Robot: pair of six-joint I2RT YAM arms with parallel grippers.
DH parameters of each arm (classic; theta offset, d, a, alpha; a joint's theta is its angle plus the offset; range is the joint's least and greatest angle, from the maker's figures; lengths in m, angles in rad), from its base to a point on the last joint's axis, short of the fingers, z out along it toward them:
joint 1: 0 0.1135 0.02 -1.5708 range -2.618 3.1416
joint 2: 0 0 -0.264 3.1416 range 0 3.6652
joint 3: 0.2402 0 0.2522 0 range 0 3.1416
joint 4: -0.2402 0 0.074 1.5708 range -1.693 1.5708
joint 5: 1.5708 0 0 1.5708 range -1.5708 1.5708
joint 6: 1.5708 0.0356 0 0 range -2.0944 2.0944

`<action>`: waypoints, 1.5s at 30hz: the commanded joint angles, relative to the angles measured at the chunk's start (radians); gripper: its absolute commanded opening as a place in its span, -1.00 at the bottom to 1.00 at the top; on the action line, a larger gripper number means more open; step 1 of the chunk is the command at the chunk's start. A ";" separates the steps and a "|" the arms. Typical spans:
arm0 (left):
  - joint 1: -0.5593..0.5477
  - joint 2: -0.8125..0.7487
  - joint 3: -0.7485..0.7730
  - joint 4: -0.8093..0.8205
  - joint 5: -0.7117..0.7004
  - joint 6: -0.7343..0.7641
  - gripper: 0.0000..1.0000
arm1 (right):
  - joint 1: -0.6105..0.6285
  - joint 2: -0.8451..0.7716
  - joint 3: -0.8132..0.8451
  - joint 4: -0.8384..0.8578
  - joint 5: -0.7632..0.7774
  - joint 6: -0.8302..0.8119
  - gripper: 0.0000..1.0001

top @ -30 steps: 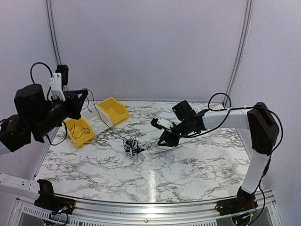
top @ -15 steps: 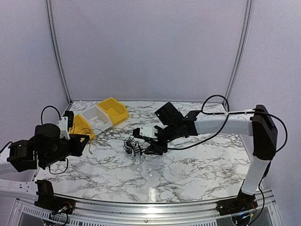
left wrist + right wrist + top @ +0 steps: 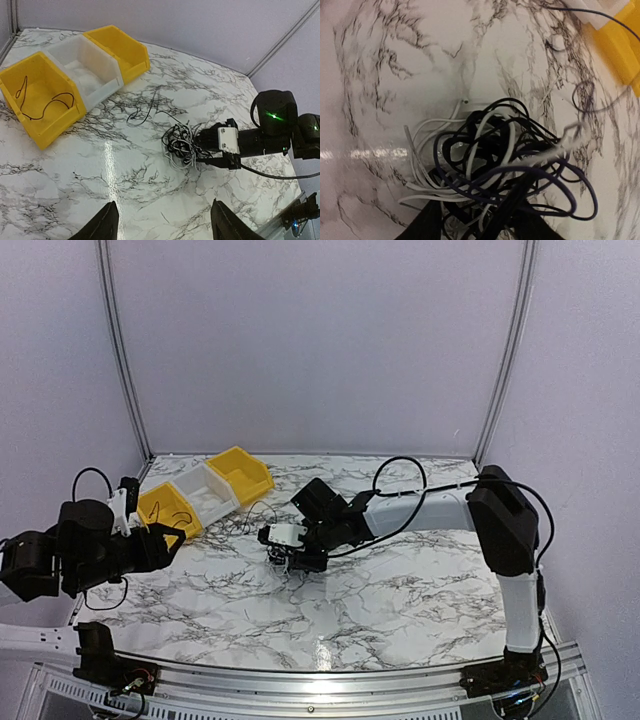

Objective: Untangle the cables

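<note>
Right tool [image 3: 475, 227] on the cables [image 3: 495, 165]; left tool [image 3: 162, 225] clear.
Right tool's jaws stand parted with strands between them; a firm grip cannot be confirmed. Left tool is wide apart, holding nothing, above the near-left tabletop [image 3: 125, 190]. The clump lies mid-tabletop, well apart from every edge, with bare marble around it. Three bins [image 3: 82, 65] line the far-left corner; one loose strand [image 3: 147, 110] trails towards them.

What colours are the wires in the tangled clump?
The cables are black, white and dark bluish-purple; clearest in the right wrist view.
</note>
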 commanded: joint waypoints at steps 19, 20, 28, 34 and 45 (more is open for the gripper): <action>0.169 0.827 0.058 0.849 0.282 0.003 0.31 | 0.005 -0.384 -0.428 0.094 -0.182 -0.129 -0.36; 0.171 0.854 0.076 0.856 0.266 -0.022 0.32 | 0.004 -0.388 -0.433 0.095 -0.182 -0.127 -0.32; 0.237 1.082 0.272 0.885 0.311 -0.187 0.30 | -0.065 -0.434 -0.422 0.085 -0.210 -0.088 -0.17; 0.251 1.215 0.373 0.879 0.363 -0.237 0.14 | -0.160 -0.471 -0.422 0.097 -0.252 -0.051 -0.08; 0.254 1.349 0.486 0.873 0.377 -0.220 -0.15 | -0.165 -0.459 -0.421 0.109 -0.236 -0.042 0.00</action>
